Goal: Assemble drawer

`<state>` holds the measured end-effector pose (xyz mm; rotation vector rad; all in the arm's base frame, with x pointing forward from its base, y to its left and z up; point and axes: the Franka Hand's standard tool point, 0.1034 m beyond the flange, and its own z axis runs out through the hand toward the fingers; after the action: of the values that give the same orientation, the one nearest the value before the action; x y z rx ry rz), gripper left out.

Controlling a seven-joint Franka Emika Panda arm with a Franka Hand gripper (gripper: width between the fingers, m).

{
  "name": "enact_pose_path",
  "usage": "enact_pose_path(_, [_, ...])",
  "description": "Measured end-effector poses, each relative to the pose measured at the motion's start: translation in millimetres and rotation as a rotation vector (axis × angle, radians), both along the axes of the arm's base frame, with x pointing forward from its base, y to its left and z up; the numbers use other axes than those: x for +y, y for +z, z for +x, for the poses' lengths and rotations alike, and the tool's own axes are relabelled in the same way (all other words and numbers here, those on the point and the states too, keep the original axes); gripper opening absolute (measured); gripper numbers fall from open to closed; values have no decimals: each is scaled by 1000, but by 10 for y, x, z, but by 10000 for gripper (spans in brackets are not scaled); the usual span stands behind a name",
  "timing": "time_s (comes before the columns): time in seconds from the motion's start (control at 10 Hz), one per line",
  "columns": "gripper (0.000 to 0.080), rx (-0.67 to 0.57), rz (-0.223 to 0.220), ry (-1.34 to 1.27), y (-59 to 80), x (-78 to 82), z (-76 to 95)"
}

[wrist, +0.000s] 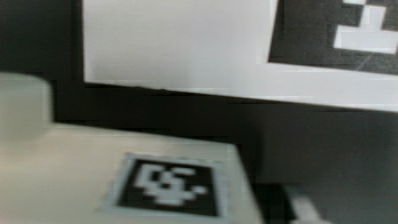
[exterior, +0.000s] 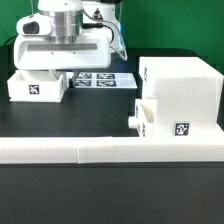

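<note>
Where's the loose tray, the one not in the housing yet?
The loose tray sits at the exterior view's left, directly under the gripper, beside the marker board. The housing stands apart at the right.

The exterior view looks level across the table from its front edge, medium range. The wrist view looks down, close. Both share the marker board, at eleven o'clock from the housing.

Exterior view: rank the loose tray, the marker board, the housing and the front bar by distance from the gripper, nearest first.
1. Loose tray, just below the gripper, on the view's left.
2. Marker board, beside it, centre back.
3. Housing, right.
4. Front bar, along the near edge.
</note>
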<state>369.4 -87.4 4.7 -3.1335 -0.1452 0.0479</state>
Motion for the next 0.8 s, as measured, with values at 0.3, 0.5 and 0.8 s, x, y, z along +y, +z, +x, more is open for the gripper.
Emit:
enact_pose_path(0.3, [44,0,0,4,-1,2,0])
enact_pose_path(0.5, [44,0,0,5,-1,2,0])
enact_pose_path(0.8, [44,1,1,10,3,13,5])
